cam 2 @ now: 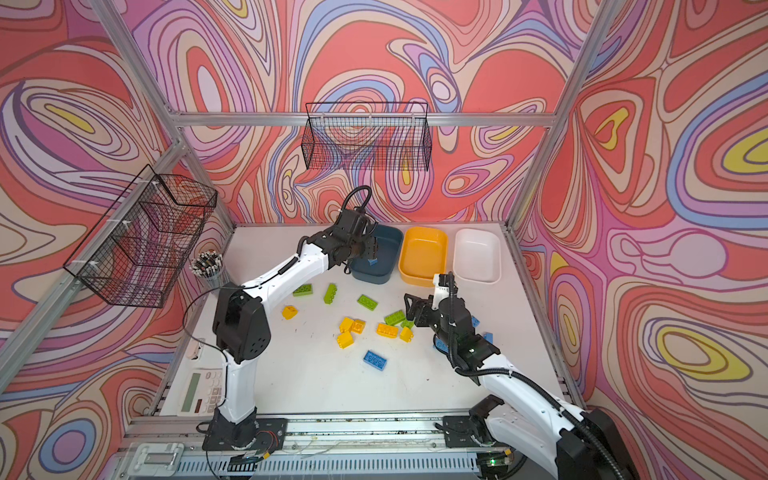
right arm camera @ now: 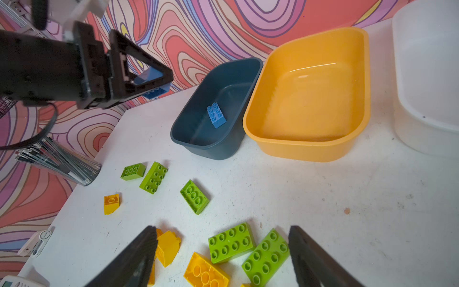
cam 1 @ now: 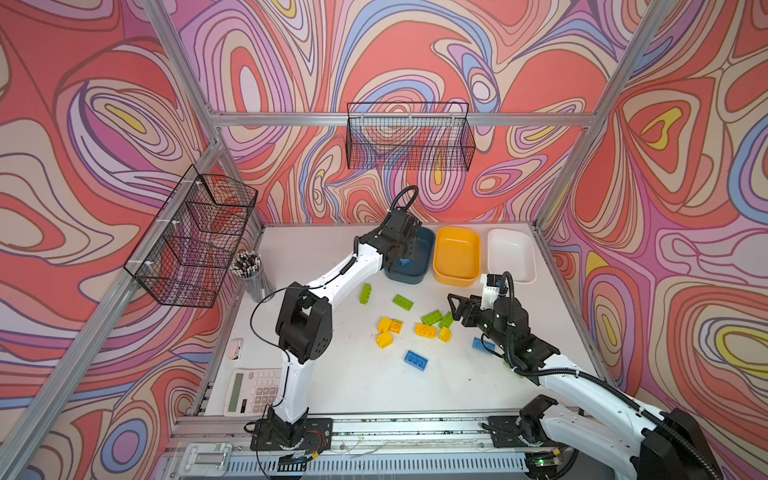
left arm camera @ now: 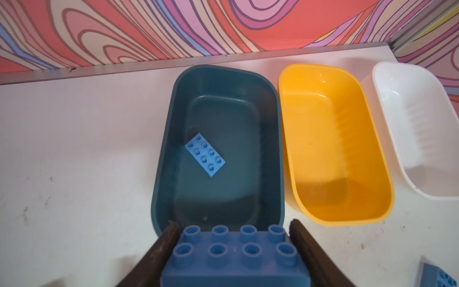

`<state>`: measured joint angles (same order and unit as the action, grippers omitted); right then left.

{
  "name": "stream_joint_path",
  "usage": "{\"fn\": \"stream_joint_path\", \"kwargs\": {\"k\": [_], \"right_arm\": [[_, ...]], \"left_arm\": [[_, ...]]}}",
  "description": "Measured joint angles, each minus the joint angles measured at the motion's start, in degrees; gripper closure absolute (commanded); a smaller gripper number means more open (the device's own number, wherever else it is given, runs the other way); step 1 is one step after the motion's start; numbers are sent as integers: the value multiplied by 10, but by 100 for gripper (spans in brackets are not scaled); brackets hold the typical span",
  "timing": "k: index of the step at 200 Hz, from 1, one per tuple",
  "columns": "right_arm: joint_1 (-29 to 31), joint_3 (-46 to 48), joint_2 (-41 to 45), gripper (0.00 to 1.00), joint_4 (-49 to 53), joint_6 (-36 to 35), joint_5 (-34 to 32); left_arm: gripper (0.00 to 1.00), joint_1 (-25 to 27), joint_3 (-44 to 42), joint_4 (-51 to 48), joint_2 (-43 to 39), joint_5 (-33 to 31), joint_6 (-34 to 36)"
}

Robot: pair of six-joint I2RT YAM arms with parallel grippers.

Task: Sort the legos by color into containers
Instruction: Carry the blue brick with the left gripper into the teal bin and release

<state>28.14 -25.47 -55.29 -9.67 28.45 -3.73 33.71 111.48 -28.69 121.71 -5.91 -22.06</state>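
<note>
My left gripper (left arm camera: 234, 225) is shut on a blue brick (left arm camera: 233, 253) and holds it above the near end of the dark teal container (left arm camera: 164, 159). A flat blue brick (left arm camera: 205, 154) lies inside that container. Beside it stand the yellow container (cam 1: 457, 274) and the white container (cam 1: 511, 274), with nothing visible inside either. Green legos (right arm camera: 231, 242), yellow legos (cam 1: 426, 331) and blue legos (cam 1: 416, 360) lie loose across the middle of the table. My right gripper (right arm camera: 222, 230) hangs open just above two green bricks, with nothing between its fingers.
A mesh pencil cup (cam 1: 253, 274) stands at the left of the table, with a calculator (cam 1: 251, 390) and a small white device (cam 1: 235, 348) nearer the front. Black wire baskets hang on the left wall (cam 1: 195, 237) and the back wall (cam 1: 409, 137).
</note>
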Motion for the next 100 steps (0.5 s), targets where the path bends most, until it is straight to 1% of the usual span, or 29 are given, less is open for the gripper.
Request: {"fn": "stream_joint_path", "kwargs": {"k": [19, 33, 65, 75, 88, 100], "right_arm": [[0, 0, -1, 12, -2, 0, 3], [0, 0, -2, 13, -2, 0, 6], [0, 3, -7, 13, -6, 0, 11], [0, 3, -8, 13, -7, 0, 12], [0, 3, -9, 13, -7, 0, 13], [0, 3, -9, 13, -7, 0, 14]], "left_arm": [[37, -7, 50, -19, 55, 12, 1], [35, -11, 78, -33, 86, 19, 0], [22, -19, 124, -54, 122, 37, -1], [15, -19, 130, -57, 123, 40, -2], [9, -20, 139, -57, 123, 44, -2], [0, -20, 144, -57, 123, 44, -2]]}}
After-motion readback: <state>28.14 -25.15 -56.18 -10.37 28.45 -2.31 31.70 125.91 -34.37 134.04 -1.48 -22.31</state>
